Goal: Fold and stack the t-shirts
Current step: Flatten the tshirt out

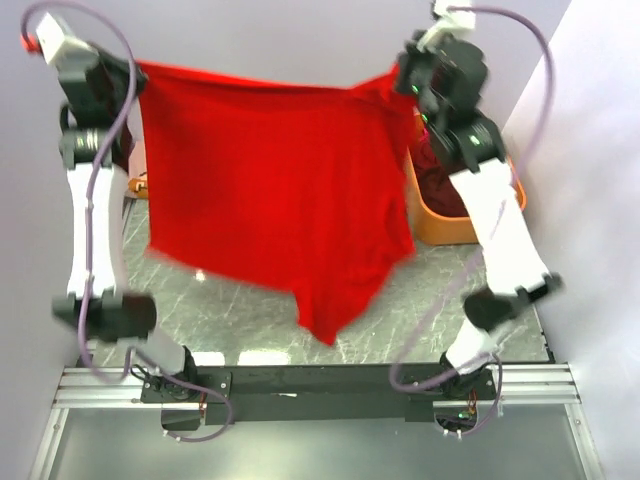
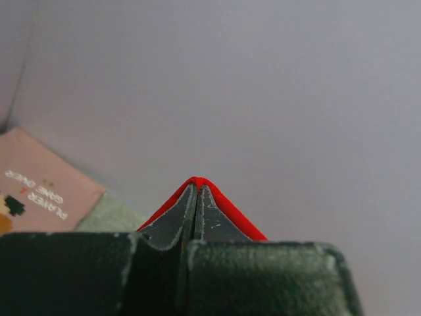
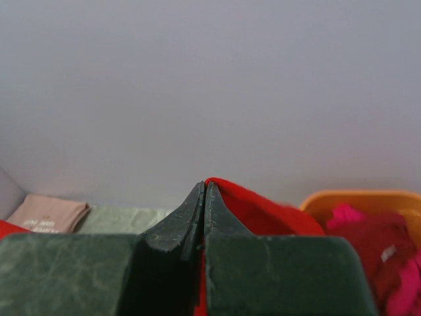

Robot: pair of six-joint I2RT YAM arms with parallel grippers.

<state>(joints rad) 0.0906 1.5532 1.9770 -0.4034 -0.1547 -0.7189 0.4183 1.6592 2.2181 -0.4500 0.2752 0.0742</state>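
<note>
You've got the red t-shirt point(image 1: 270, 190) up in the air, stretched between both arms like washing on a line. Your left gripper point(image 2: 196, 197) is pinched tight on one top corner, with a thin rim of red wrapped over the closed fingertips. Your right gripper point(image 3: 204, 194) is clamped just as tight on the other, red cloth bunching out beside its tips.

Held high and wide like this, the cloth looks to hang clear of the table point(image 1: 250, 320), so its own weight can pull it flat. The lower hem droops to a point at the lower right and is blurred, so I'd guess it's swinging.

Off to the right, the orange tub point(image 1: 445, 225) holds the maroon and pink tees point(image 3: 375, 243) waiting their turn. At the far left, the dusty-pink tee point(image 2: 39, 191) lies folded with its print showing — that looks like the start of your stack.

My read: you're at the spread-out step, and folding hasn't begun. Next you'll want to lay it down flat — watch that the dangling corner doesn't tuck under.
</note>
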